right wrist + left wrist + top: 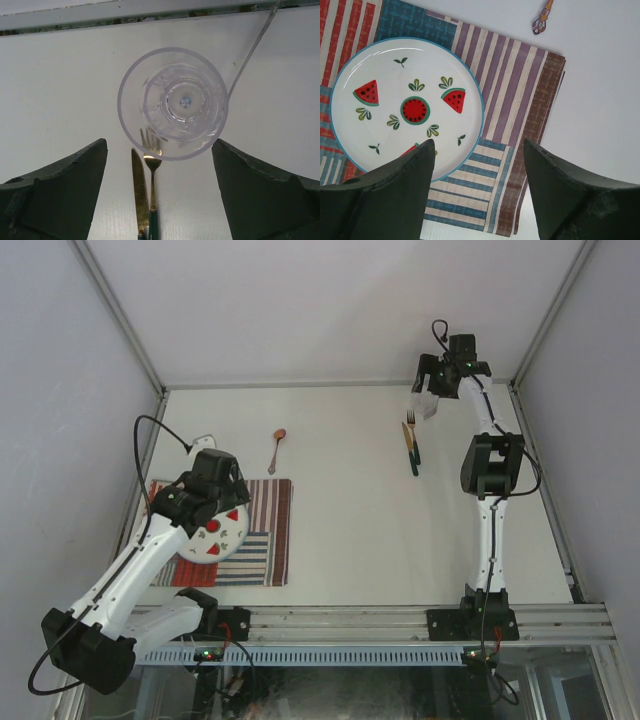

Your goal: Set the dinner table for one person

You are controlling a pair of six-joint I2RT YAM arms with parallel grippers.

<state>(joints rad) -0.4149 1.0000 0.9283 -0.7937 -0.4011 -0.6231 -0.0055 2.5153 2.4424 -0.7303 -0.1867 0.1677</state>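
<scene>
Right gripper [159, 149] released, jaws wide, hovers over glass [172, 102] at far right of worktop [350, 440]. Fork [151, 165] and knife [140, 192] lie just beside glass; if I descend off-centre, my finger may clip rim, topple glass onto them. Left gripper [479, 150] released above plate [405, 105].

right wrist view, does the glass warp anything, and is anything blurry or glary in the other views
Right wrist: the clear glass is sharp, and the fork tines show slightly warped through its wall; the near fingers are soft. Left wrist: the plate is crisp, with faint glare streaks near its upper rim. Top external: even light, weak shadows, the glass barely visible.
</scene>
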